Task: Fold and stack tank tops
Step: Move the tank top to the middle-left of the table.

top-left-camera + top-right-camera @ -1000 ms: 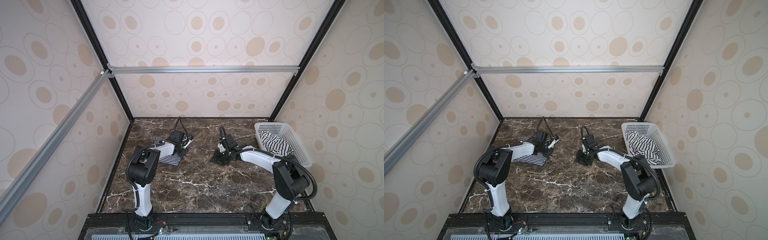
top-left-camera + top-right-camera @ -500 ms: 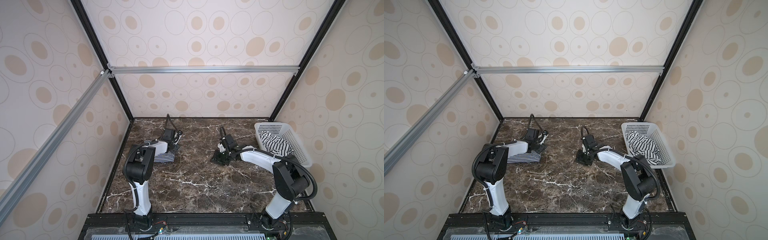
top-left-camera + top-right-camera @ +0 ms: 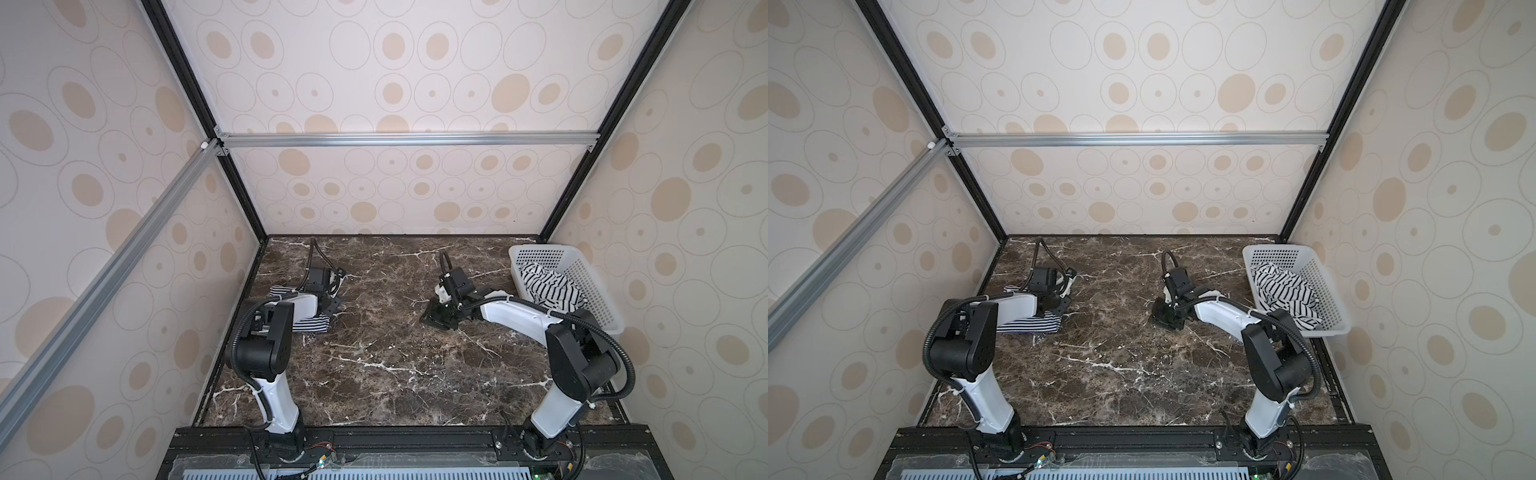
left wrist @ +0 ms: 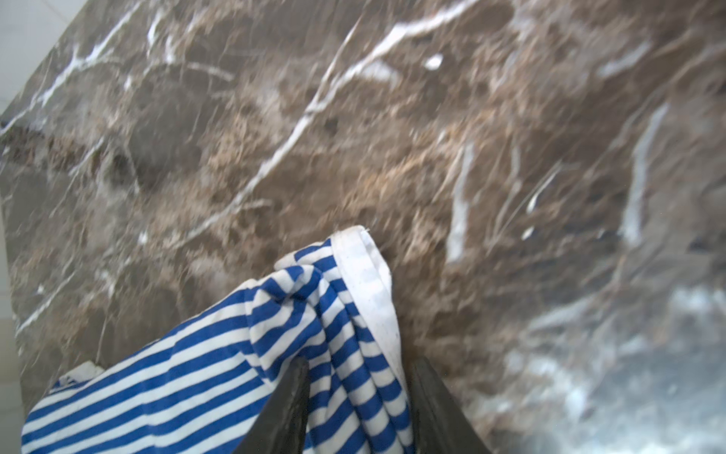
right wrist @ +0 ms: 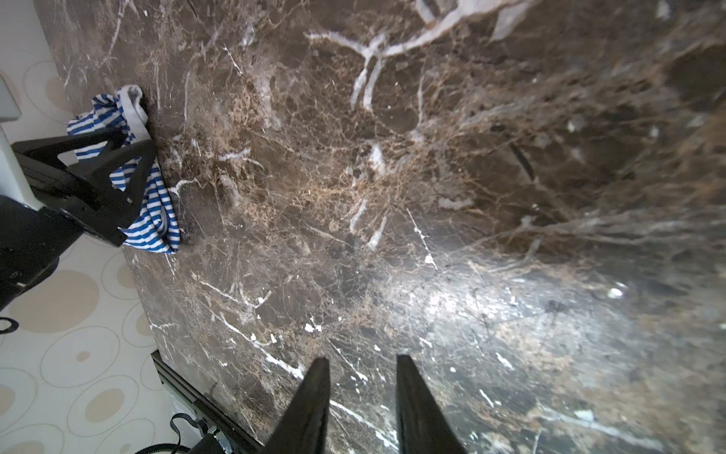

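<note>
The finely striped blue-and-white tank top [image 3: 311, 325] lies bunched and partly folded near the left wall of the marble table, seen in both top views [image 3: 1029, 324]. My left gripper [image 4: 359, 369] is part open over a gathered, white-trimmed edge of it, low over the table [image 3: 332, 306]; the right wrist view shows this too [image 5: 127, 147]. The wider-striped tank top [image 3: 548, 291] sits crumpled inside the white basket [image 3: 600, 309]. My right gripper [image 5: 362, 359] stands open and empty just above bare marble right of centre [image 3: 436, 318].
The basket [image 3: 1335, 320] stands against the right wall at the back. Patterned walls close in the left, back and right sides. A black rail runs along the table's front edge [image 3: 395, 432].
My left gripper has moved leftward toward the wall, dragging the finely striped tank top with it. The right arm has not moved.
</note>
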You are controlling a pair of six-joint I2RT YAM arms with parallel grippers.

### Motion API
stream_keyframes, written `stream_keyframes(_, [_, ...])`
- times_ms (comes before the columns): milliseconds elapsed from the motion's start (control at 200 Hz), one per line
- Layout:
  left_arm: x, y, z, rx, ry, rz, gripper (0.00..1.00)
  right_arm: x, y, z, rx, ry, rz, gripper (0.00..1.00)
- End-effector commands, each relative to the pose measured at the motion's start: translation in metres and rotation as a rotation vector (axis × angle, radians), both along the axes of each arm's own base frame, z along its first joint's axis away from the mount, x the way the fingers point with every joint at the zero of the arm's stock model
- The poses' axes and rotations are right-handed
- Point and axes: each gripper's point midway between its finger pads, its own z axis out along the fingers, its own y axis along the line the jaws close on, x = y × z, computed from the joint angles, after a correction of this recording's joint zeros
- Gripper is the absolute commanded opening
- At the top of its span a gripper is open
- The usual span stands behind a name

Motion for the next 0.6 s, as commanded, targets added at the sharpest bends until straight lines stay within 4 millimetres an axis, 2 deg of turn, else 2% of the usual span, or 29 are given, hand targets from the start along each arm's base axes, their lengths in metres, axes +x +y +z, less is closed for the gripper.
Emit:
stream_keyframes(0, [-0.023,0.015,-0.014,0.029,0.088,-0.013,0.42,0.002,0.005,0.009,0.009,-0.011,0.003,0.32])
stream_keyframes(185, [-0.031,0.027,-0.011,0.043,0.098,-0.004,0.42,-0.001,0.005,0.01,0.009,-0.017,0.003,0.32])
stream_keyframes(595, [-0.034,0.058,0.0,0.044,0.092,0.049,0.43,-0.004,0.002,0.017,0.009,-0.033,-0.002,0.32])
